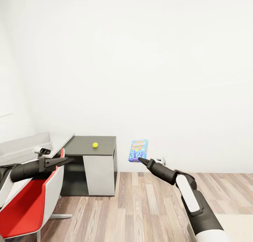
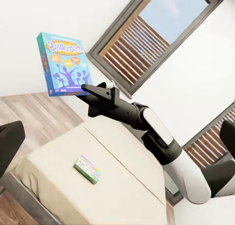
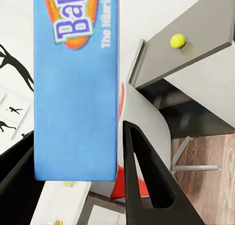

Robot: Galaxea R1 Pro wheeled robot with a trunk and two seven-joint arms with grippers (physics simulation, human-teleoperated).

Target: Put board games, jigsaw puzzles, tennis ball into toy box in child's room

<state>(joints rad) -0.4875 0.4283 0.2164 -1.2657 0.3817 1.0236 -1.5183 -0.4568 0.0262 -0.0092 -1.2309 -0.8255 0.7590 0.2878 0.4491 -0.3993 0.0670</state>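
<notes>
**Blue board game held up in our right tool**

On the left, our left tool reaches over the red-and-white chair; we cannot tell how far its fingers are parted. Beyond it stands the long worktop with a dark grey end section, and the small yellow-green tennis ball rests on that dark top. Further right, our right tool is clamped on the lower edge of the flat blue printed board game box, holding it upright in the air in front of the white wall. From the left wrist we see a small green-and-white flat box lying on the pale bed
</notes>
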